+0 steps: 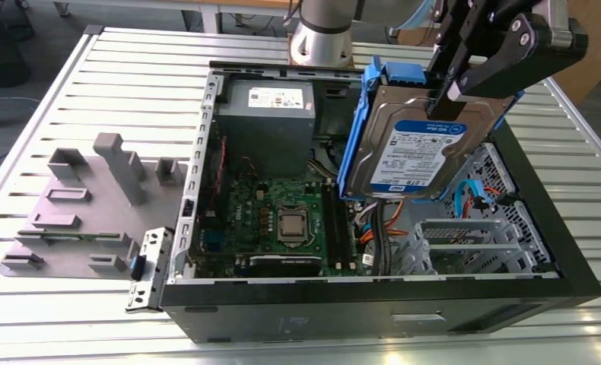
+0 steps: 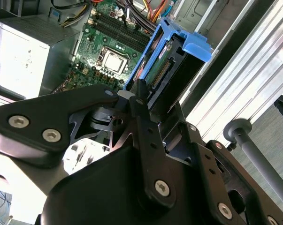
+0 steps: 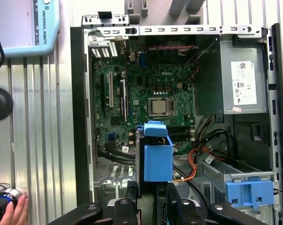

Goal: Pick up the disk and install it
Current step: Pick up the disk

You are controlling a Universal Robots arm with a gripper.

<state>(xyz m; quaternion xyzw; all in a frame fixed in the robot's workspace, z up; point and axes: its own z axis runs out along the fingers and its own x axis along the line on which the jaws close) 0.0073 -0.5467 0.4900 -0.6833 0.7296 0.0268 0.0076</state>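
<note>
- Disk [image 1: 418, 156] is up in the air, hanging on edge straight below the gripper [image 1: 451, 91], over the open case [image 1: 382, 304].
- The gripper is pinching the disk's top end, blue bracket [image 3: 157, 161] and all. My guess is that this leaves the lower end free to go in first.
- Under the gripper lies the board [image 1: 280, 217], with the metal bay [image 1: 463, 239] just off to one side. The disk looks clear of both.
- Not seated anywhere yet.

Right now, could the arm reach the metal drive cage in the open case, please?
Probably yes: the case lies open, the tool holds the disk above it, and nothing covers the cage, though orange cables run close by.
</note>
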